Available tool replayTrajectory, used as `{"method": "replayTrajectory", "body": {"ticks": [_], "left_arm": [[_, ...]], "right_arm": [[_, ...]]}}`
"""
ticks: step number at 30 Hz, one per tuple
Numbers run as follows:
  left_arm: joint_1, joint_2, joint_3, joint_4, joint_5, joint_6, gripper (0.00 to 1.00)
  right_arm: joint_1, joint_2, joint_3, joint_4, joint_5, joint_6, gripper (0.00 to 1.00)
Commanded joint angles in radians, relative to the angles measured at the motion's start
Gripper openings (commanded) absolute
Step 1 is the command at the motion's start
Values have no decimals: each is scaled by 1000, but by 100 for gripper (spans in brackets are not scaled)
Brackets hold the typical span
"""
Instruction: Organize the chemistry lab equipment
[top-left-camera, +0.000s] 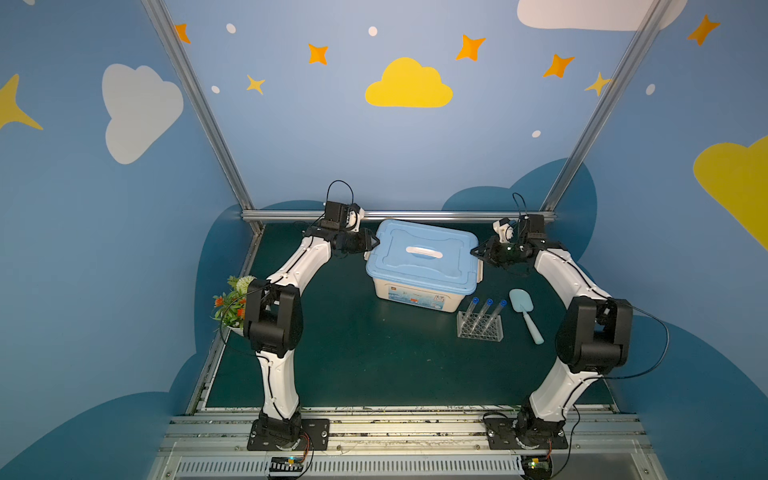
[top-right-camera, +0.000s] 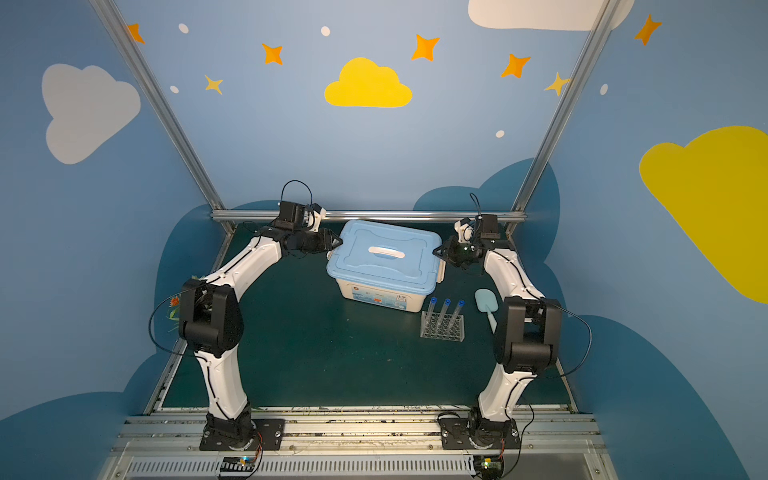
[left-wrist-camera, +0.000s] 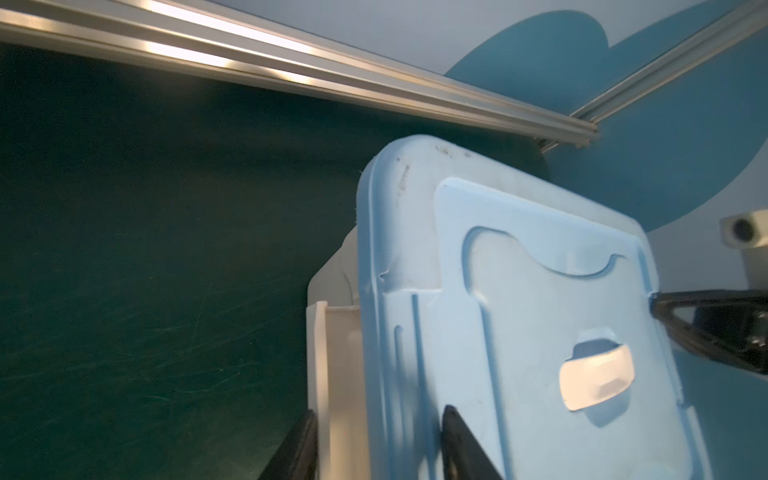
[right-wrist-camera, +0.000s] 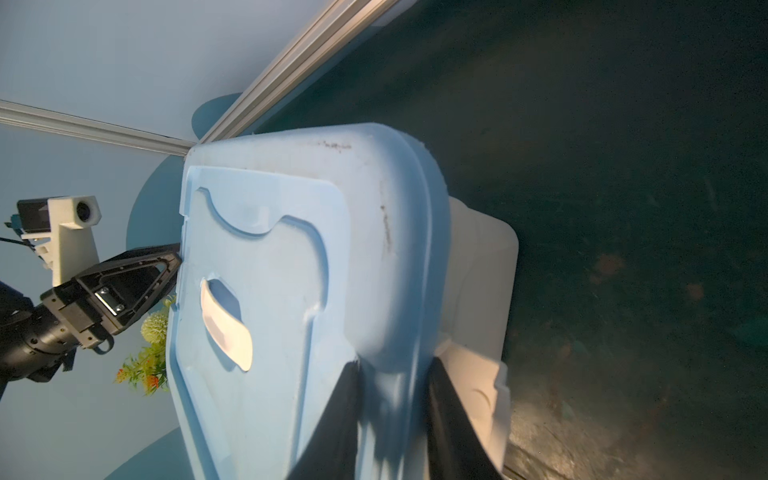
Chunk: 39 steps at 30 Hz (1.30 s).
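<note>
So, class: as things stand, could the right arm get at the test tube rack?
Probably not yet: the right claw looks closed on the rim of the bin lid. The rack stands in the open near that arm.

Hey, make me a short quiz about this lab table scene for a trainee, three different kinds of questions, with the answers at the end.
1. How many blue-capped test tubes stand in the clear rack?
2. True or false: the left gripper and right gripper sit at opposite ends of the blue lid.
3. In a top view, the light blue scoop lies: A) left of the rack, B) right of the rack, C) on the lid.
Key: 1 three; 2 true; 3 B.
</note>
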Motion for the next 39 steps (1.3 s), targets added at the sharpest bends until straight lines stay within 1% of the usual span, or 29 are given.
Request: {"method": "replayTrajectory", "body": {"ticks": [1, 6, 9, 14, 19, 20, 22, 24, 27, 29, 32, 33, 34, 35, 37, 39], "left_arm": [[-35, -6, -17, -13, 45, -4, 44], [-35, -59, -103, 5, -4, -20, 43], [-35, -69, -123, -12, -16, -23, 42], [-35, -109, -183, 7, -18, -44, 42], [-36, -143, -206, -4, -46, -39, 42], [-35, -147, -205, -7, -53, -38, 44], [-35, -156, -199, -10, -66, -37, 47], [-34, -169, -193, -8, -70, -38, 52], [-27, -174, -174, -17, -67, -38, 54], [-21, -175, -160, -38, -78, -35, 60], [-6, -188, -169, -39, -89, -36, 63], [-1, -194, -175, -35, -92, -40, 68], [4, -200, -180, -34, -97, -43, 70], [10, -206, -183, -32, -96, -43, 70], [16, -209, -185, -33, -96, -37, 75], [21, -209, -183, -40, -96, -36, 76]], "right_arm": [[35, 60, 59, -19, -19, -35, 13], [52, 156, 184, -87, -19, -54, 13], [60, 213, 233, -127, -15, -63, 13], [84, 240, 244, -107, -20, -64, 13], [90, 253, 267, -130, -1, -72, 18], [89, 251, 269, -136, 9, -72, 21], [88, 241, 273, -139, 19, -77, 33], [85, 225, 273, -140, 22, -80, 40], [80, 189, 271, -141, 31, -82, 51], [72, 160, 262, -140, 45, -84, 58], [52, 117, 234, -126, 50, -78, 69], [44, 101, 221, -116, 46, -78, 73], [36, 89, 207, -108, 44, -78, 75], [30, 78, 199, -105, 44, -78, 76], [16, 59, 180, -92, 34, -75, 77], [4, 45, 162, -77, 23, -68, 78]]}}
